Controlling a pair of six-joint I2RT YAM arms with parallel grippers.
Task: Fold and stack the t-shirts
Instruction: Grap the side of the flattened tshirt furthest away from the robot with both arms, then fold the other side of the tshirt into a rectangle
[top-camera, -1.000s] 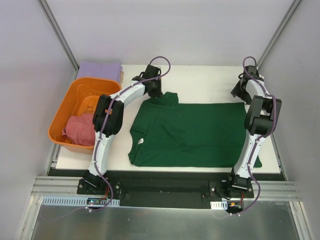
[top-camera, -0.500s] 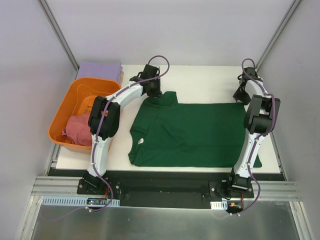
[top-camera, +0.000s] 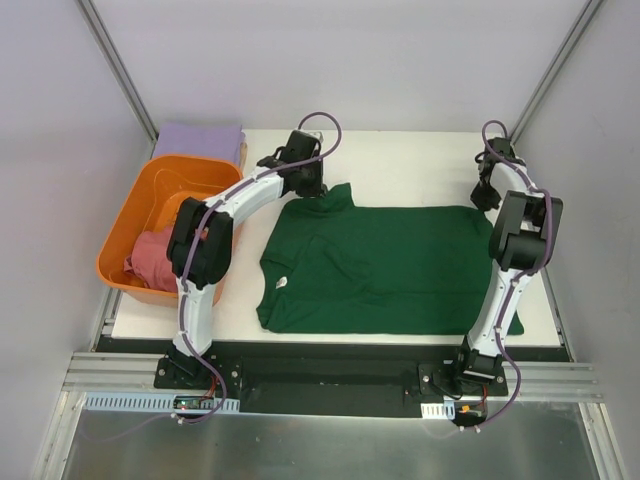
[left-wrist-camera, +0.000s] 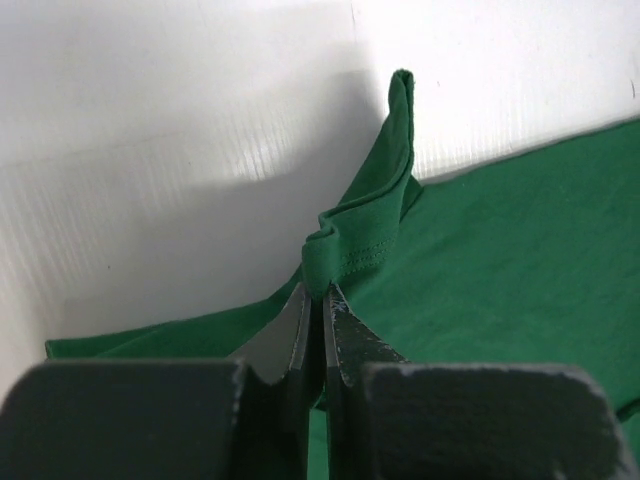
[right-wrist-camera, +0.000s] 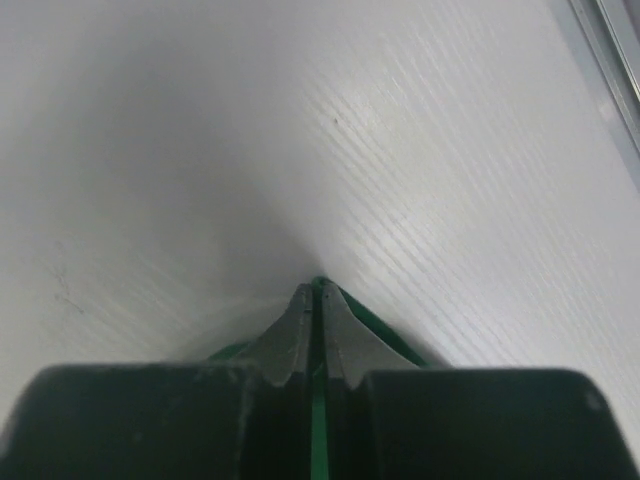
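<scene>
Right hand (right-wrist-camera: 315, 290) has shifted onto dark green t-shirt (top-camera: 380, 270), clamped on its corner; left hand (left-wrist-camera: 318, 295) clamped on its sleeve. Shirt lies right of orange basket (top-camera: 135, 190). In basket: pinkish-red t-shirt (top-camera: 160, 258). Behind basket: lavender t-shirt (top-camera: 198, 140).

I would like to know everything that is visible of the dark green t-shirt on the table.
The dark green t-shirt looks like soft plain cotton, with a small pale label at the neck. It lies spread flat on the white table, neck to the left, hem to the right. The left claw is shut on the stitched hem of its far sleeve, which stands up in a fold. The right claw is shut on its far right corner.
</scene>
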